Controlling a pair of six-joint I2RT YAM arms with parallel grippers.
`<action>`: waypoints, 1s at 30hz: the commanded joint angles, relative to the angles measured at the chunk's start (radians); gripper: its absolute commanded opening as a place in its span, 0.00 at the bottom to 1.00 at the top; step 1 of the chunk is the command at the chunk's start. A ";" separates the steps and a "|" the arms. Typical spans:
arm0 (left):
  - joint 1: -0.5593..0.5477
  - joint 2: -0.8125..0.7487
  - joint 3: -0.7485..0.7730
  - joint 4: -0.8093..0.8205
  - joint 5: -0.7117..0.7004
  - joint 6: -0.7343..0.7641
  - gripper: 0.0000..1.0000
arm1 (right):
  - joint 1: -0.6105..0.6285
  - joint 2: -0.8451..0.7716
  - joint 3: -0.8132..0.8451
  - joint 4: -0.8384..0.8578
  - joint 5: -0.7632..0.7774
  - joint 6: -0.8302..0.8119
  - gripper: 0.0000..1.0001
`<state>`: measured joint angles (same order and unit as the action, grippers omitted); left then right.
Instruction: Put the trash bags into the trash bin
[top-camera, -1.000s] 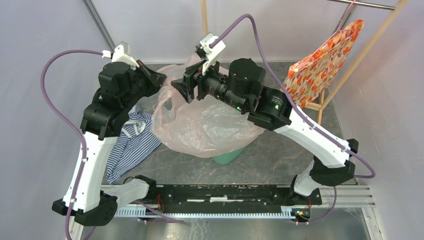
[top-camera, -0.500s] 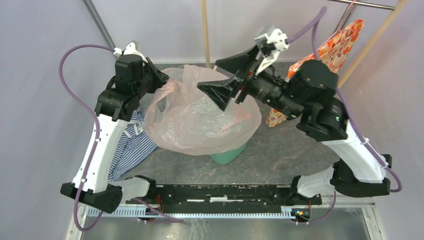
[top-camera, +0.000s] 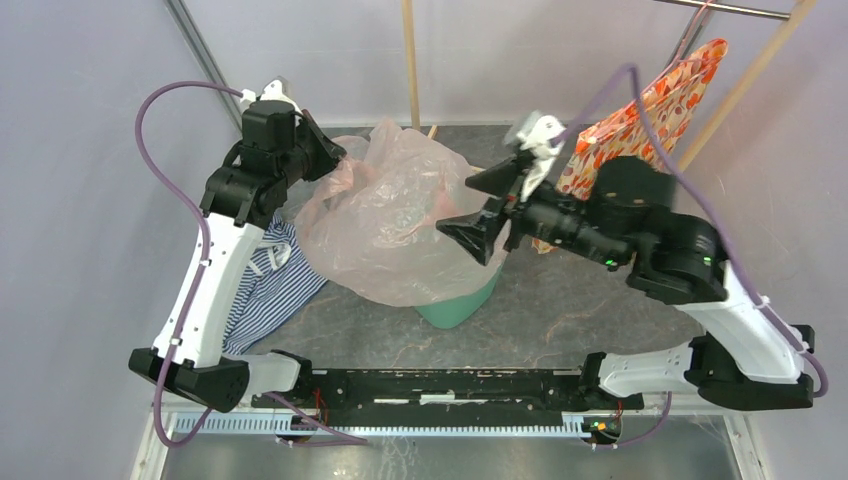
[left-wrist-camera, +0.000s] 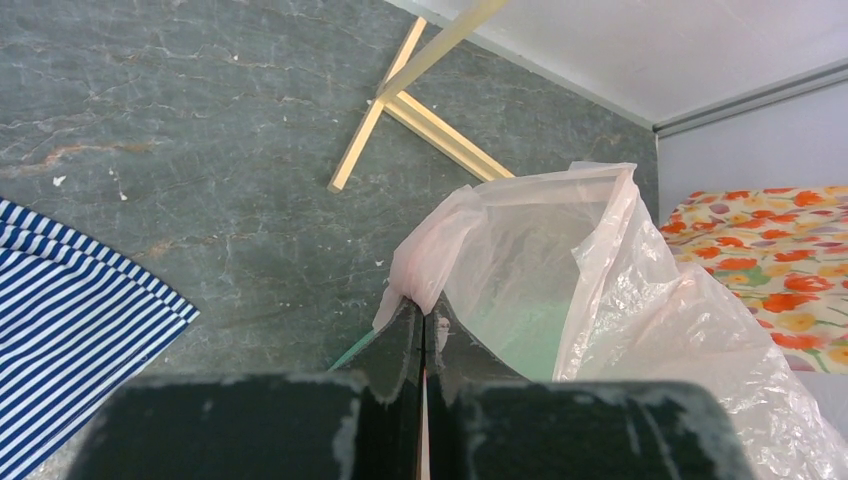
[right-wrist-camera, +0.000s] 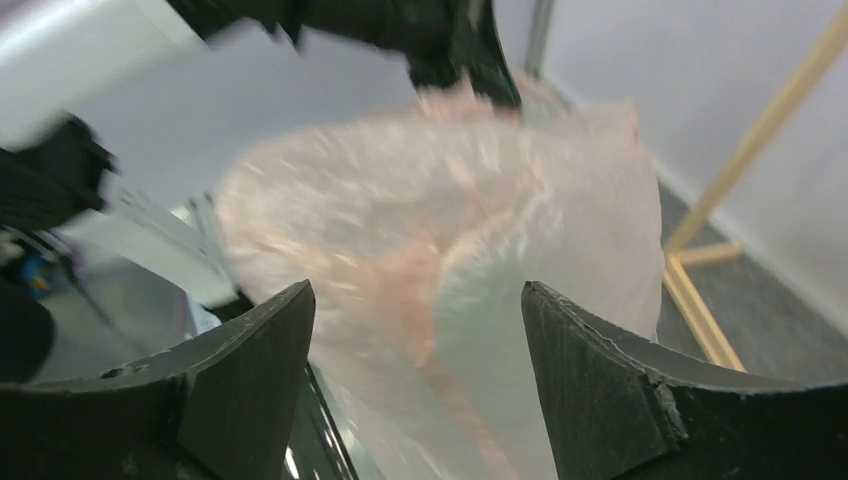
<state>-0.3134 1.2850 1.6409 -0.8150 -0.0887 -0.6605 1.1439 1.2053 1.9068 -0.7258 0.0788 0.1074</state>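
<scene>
My right gripper (top-camera: 458, 206) is no longer up beside my left one at the far-left part of the trash bag (top-camera: 390, 240). It has swung off to the right, risen, then come down at the bag's right flank, jaws spread wider than before and now closing. My right arm has pulled back toward its own side and now covers part of the orange floral bag (top-camera: 690, 70). My left gripper (top-camera: 338, 158), pinching the bag's edge, has pushed farther out and slightly right, with that arm straighter. The bag has lifted out of its slump and billows taller, and more of the trash bin (top-camera: 462, 300) shows beneath it.
</scene>
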 joint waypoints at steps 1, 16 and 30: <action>0.005 -0.002 0.057 0.015 0.031 0.025 0.02 | 0.003 0.002 -0.125 -0.125 0.211 0.002 0.81; 0.005 -0.050 0.124 0.007 0.084 0.003 0.02 | -0.234 0.039 -0.506 0.077 0.253 0.019 0.47; 0.005 -0.068 0.118 0.114 0.188 -0.081 0.02 | -0.260 0.097 -0.650 0.188 0.126 0.079 0.45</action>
<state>-0.3134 1.2270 1.7496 -0.7738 0.0601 -0.6903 0.8875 1.3109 1.2243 -0.5774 0.2356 0.1570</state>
